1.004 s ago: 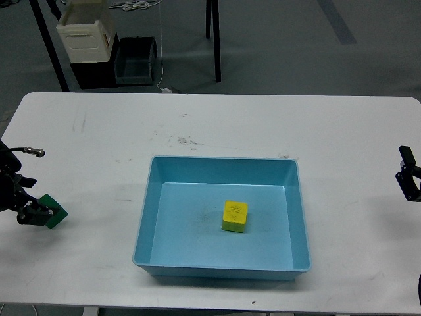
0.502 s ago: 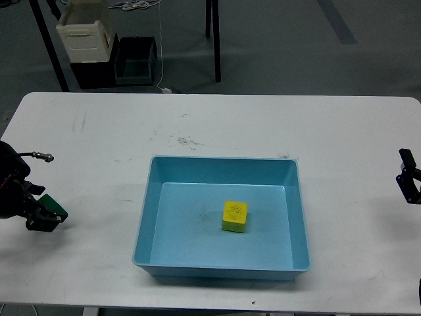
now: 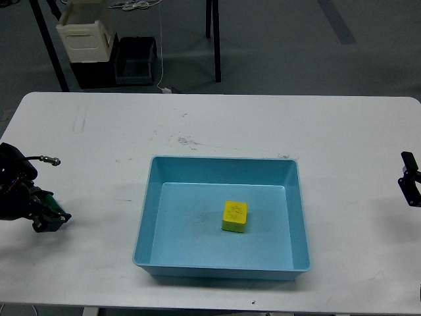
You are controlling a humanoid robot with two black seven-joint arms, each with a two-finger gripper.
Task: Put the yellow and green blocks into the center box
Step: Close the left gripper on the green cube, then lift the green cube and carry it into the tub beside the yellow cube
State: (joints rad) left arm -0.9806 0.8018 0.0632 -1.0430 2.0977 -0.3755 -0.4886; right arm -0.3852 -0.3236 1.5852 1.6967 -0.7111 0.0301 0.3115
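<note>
Left tool (image 3: 49, 218) clenched on green block (image 3: 58, 207) — right tool (image 3: 412, 187) state unclear; yellow block (image 3: 235, 216) in box (image 3: 147, 217).

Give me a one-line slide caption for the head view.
Yellow block in the blue box; left gripper at the green block on the white table.

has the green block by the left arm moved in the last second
Yes. The small green block, held in the left gripper, has shifted a little right, toward the light blue plastic box, which stayed put.
</note>
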